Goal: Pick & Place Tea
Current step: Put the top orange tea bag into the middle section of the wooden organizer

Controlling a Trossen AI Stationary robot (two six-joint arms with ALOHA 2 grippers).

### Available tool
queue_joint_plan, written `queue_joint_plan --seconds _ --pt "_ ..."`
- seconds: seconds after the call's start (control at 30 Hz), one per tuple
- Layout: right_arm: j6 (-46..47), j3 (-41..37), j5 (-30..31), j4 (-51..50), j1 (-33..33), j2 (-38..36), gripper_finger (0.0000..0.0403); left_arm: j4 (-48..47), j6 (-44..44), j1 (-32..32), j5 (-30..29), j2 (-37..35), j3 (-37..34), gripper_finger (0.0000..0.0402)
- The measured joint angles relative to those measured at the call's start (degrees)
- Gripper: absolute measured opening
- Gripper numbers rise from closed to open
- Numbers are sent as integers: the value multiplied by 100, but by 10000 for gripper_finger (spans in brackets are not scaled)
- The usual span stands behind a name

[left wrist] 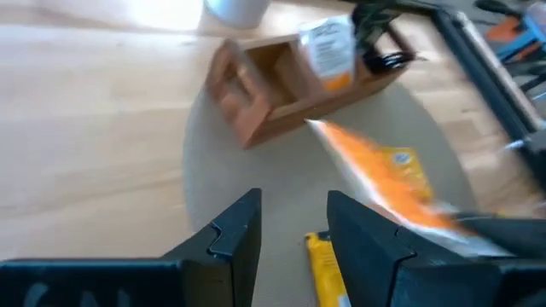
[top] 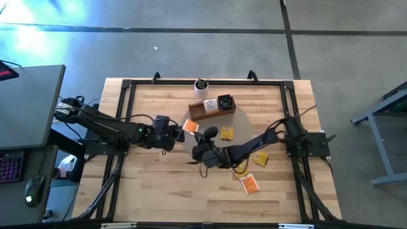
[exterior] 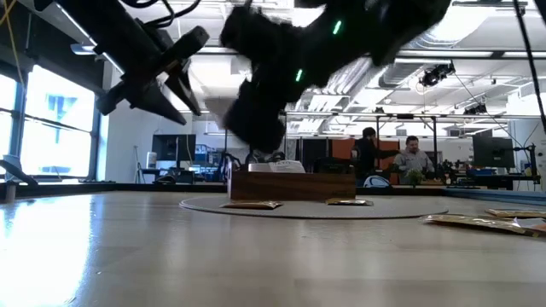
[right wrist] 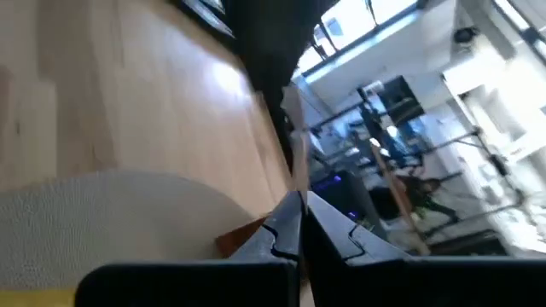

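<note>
An orange tea sachet (left wrist: 375, 170) hangs over the round beige mat (top: 238, 121), next to the brown wooden tray (top: 212, 109). My right gripper (right wrist: 296, 209) is shut on it. My left gripper (left wrist: 294, 213) stands open just to the sachet's left (top: 177, 135) and has nothing between its fingers. The tray holds a white-labelled sachet (top: 210, 105). A yellow sachet (top: 226, 133) lies flat on the mat. More yellow and orange sachets (top: 254, 168) lie flat on the wood at the right. My right gripper pinches the orange sachet between its two fingers at one end (left wrist: 435, 217). It comes roughly level from the table's right. In the right wrist view the sachet shows edge-on (right wrist: 294, 162), standing out past the shut fingertips. The sachet is lifted clear of the mat.
A small white pot with a plant (top: 201, 86) stands behind the tray at the far edge. A black frame (top: 127, 86) runs round the table top. A desk with a keyboard (top: 13, 168) stands to the left. People sit in the room beyond (exterior: 409, 158).
</note>
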Motion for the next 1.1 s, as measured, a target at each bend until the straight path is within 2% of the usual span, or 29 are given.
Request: queue_joint_plan --seconds 0.17,0.2,0.27,0.33,0.4,0.53,0.63,0.73,0.97,1.1 --pt "804 -437 -60 -1721 -119 -1509 1 -444 -517 0 21 0 0 134" --pt "1138 -549 -265 -2158 -197 -1882 1 -499 -520 0 29 0 0 134" --pt "1950 -858 -1041 -2926 -463 -2652 1 -535 -516 0 76 2 -2 133" --pt "2540 -1320 -2250 -3117 -885 -3360 1 -525 -517 0 188 2 -2 134" --pt "2675 -1908 -3388 -2789 -1367 -3980 1 -521 -526 -2 205 2 -2 133" --pt "2878 -3047 -5344 -1220 -2336 -4699 0 -463 -539 0 105 2 -2 134" --pt "3331 -3778 -6182 57 -2970 -4638 0 -357 -541 0 -24 2 -2 133" --pt "3529 -4088 -6460 735 -3448 -4307 0 -335 -541 0 -82 2 -2 133" --pt "3590 -3408 -7116 675 -3891 -3050 0 -311 -542 0 -151 2 -2 133" --pt "3292 -2857 -7269 -65 -3982 -2461 0 -361 -541 0 -131 2 -2 133"
